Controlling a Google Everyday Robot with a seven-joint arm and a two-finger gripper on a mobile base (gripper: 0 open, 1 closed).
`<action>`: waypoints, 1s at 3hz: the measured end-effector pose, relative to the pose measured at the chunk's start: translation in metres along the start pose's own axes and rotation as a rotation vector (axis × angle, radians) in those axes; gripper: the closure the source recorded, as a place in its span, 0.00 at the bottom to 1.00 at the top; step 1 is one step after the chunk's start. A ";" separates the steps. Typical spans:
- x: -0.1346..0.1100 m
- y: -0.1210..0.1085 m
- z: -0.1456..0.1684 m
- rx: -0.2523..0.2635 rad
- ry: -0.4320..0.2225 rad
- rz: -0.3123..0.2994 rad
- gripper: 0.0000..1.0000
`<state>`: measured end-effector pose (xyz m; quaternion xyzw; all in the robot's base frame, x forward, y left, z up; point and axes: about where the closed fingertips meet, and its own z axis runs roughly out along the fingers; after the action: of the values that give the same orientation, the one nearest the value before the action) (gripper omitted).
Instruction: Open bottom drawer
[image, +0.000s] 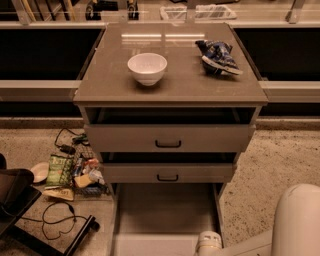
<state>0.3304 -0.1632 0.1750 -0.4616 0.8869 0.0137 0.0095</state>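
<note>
The bottom drawer (165, 212) stood drawn out toward me under the mid-sized drawer (167, 173), its flat grey floor bare and its travel running straight from the cabinet to my base. My gripper (207, 244) sat near its front right corner, at the view's lower edge; spread or pressed together, I could not tell. Snack clutter (70, 172) lay on the ground to the left, with open floor to the right.

The two-finger gripper lies out of frame, past the bottom edge beneath the white rounded arm end (207, 243). Just left of it, the grey-beige bottom drawer (165, 212) is cut off by that same edge, its handle unseen.
</note>
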 end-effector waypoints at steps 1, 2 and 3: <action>0.000 0.000 0.000 0.000 0.000 0.000 0.35; -0.001 -0.001 0.000 0.000 0.000 0.000 0.12; -0.002 -0.001 0.000 0.000 0.000 0.000 0.00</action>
<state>0.3321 -0.1624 0.1750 -0.4616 0.8869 0.0137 0.0095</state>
